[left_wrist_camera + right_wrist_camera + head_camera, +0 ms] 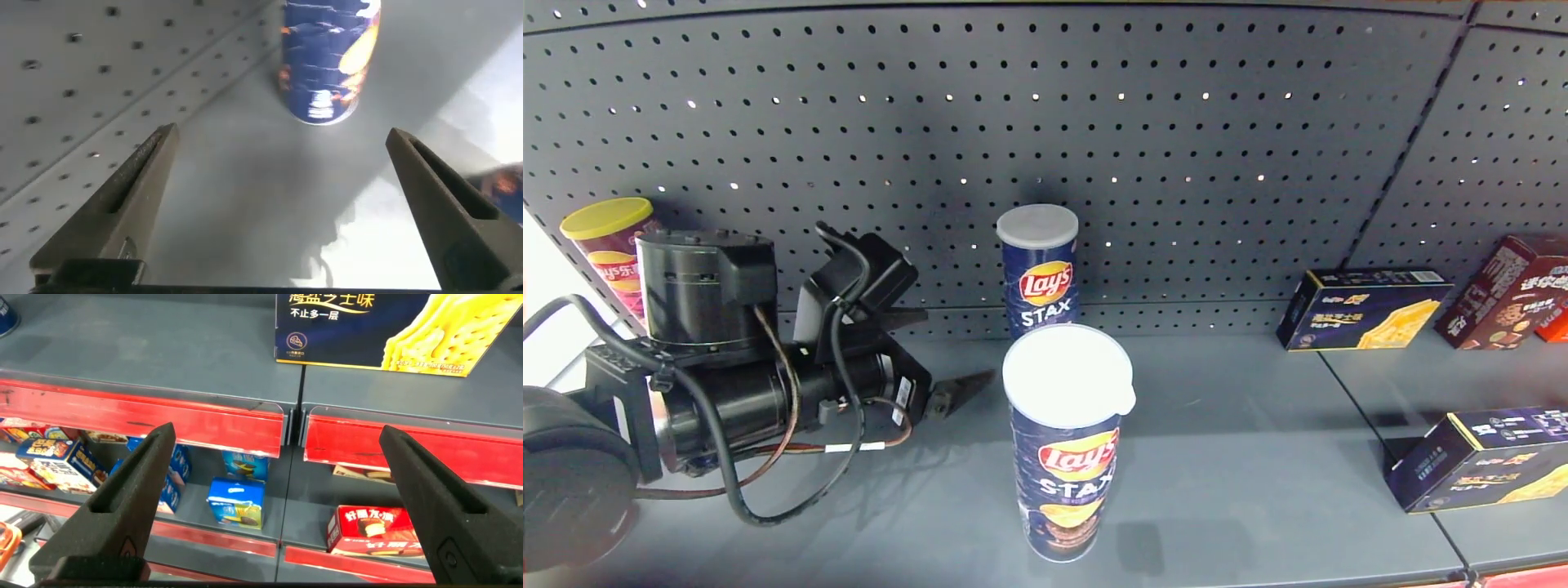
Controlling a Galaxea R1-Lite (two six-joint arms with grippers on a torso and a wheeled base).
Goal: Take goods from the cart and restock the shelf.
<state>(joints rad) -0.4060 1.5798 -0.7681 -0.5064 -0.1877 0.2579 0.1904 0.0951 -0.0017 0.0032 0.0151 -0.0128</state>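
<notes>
Item: two dark blue chip cans, upright on the grey shelf (1241, 474), one behind the other near its middle. Front can (1065, 457): white lid, red-and-yellow logo above white block lettering, close to the shelf's front edge. Rear can (1039, 278): pale grey lid, same label, just in front of the perforated back panel (1176, 122), apart from the front can. Third can (609, 245): magenta, yellow lid, far left against the panel, partly behind the left arm. Left gripper (960, 385): low over the shelf, left of the blue cans, touching neither. The head view gives two dark fingertips. The left wrist view gives the same gripper (282, 135) with both fingers spread wide and nothing between them, and beyond them a blue can (327, 57); which of the two it is cannot be told. Right gripper (278, 431): fingers spread wide, empty, facing lower shelves fronted with red edge strips (147, 416) and stocked with a small blue box (237, 502) and a red box (372, 527). Head view, right section: wafer box (1364, 309) in dark blue with a yellow picture, a maroon box (1511, 290), and a second dark blue box (1478, 457) nearer the front.
</notes>
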